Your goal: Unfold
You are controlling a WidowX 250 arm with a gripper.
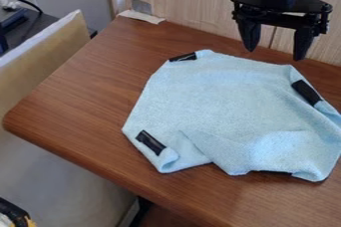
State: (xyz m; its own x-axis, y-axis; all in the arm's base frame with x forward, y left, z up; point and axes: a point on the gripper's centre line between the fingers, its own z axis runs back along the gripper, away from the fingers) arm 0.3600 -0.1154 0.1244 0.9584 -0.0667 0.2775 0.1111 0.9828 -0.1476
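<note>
Bright, diffuse light; soft shadows edging the cloth (200,96).

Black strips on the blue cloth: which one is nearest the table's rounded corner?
The lower-left strip, beside the small curl in the cloth; the others lie farther right.

So the cloth (226,101) is laid on the right of the bench (80,96), the tool (275,55) is hung by its far edge, and everything's backed by a panel (186,2).
</note>
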